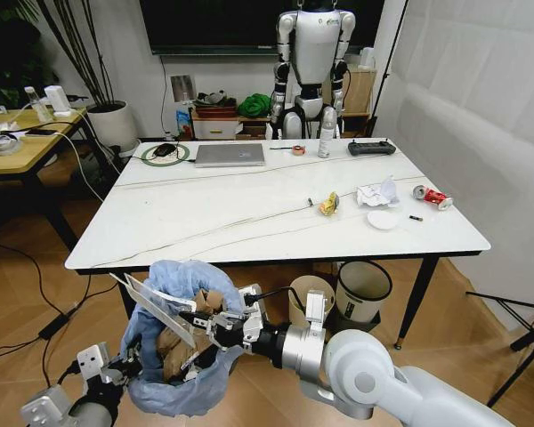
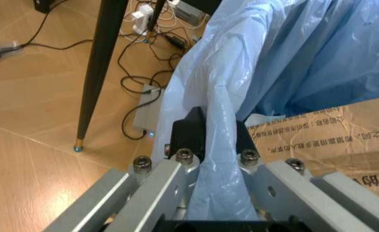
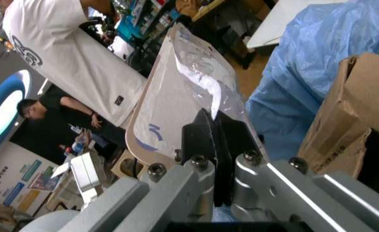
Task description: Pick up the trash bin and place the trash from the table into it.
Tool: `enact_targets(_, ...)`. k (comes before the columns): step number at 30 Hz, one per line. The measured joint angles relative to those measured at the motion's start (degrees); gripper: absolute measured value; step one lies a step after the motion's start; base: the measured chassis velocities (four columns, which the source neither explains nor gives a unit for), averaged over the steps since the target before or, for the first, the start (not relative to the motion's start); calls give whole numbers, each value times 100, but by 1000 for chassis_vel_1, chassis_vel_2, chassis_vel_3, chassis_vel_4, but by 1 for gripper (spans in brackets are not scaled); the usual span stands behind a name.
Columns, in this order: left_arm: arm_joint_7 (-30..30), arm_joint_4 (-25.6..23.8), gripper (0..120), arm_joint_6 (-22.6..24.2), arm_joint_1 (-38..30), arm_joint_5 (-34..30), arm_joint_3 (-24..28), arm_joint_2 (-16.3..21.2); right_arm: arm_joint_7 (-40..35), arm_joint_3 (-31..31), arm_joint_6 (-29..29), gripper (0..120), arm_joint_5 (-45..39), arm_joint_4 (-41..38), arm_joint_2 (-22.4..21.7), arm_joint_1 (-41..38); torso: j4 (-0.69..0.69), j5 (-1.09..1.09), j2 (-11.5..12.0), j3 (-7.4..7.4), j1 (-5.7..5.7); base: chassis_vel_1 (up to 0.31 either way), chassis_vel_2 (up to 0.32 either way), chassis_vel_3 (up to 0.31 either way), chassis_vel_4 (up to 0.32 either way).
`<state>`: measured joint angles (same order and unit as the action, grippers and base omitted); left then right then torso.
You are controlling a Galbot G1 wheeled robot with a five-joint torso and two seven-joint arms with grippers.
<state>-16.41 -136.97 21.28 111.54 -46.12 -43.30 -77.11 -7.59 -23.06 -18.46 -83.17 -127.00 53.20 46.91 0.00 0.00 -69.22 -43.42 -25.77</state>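
Trash bin [image 1: 180, 356]: hanging below the near edge of the table [image 1: 249, 213], at about 7 o'clock in the head view. Its crinkled light-blue bag [image 2: 293, 63] is bulging over the rim, with torn brown cardboard [image 1: 173, 342] sitting inside.

Left gripper [image 2: 212, 140]: gripping at the bin's 8 o'clock side, its black fingers [image 2: 189, 130] pressed onto a fold of the blue bag.

Right gripper [image 1: 200, 320]: reaching in from 4 o'clock, its fingers [image 3: 199, 137] pinching a flat plastic-covered package [image 3: 183, 96] that is tilting over the bin's mouth.

Trash lying on the table, toward 2 o'clock: yellow wrapper [image 1: 328, 205], crumpled white tissue [image 1: 377, 193], crushed red can [image 1: 432, 197], white paper plate [image 1: 382, 220].

Far edge, 12 o'clock: laptop [image 1: 230, 155], closed.

Under the table: cream round bin [image 1: 307, 298] beside white bin with black rim [image 1: 363, 291].
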Motion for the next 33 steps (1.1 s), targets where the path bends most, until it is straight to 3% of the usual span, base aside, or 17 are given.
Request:
enact_targets(12, -12, 0, 1, 1, -19, -52, 2, 15, 68, 6, -59, 0, 158, -4, -43, 82, 0, 0, 0, 0, 0, 0, 0, 0, 0)
enact_targets(24, -20, -1, 1, 5, -6, -69, -12, 30, 97, -14, -79, 47, 328, 34, -40, 117, 0, 0, 0, 0, 0, 0, 0, 0, 0)
enact_targets(26, -20, -1, 1, 4, -5, -69, -12, 29, 100, -14, -79, 50, 337, 38, -40, 117, 0, 0, -1, 0, 0, 0, 0, 0, 0)
enact_targets(28, -21, -1, 1, 5, -1, -69, -12, 29, 113, -13, -79, 61, 367, 48, -39, 117, 0, 0, -1, 0, 0, 0, 0, 0, 0)
enact_targets(33, -21, -1, 1, 5, 0, -70, -14, 30, 126, -10, -74, 74, 392, 49, -42, 118, 0, 0, -1, 0, 0, 0, 0, 0, 0)
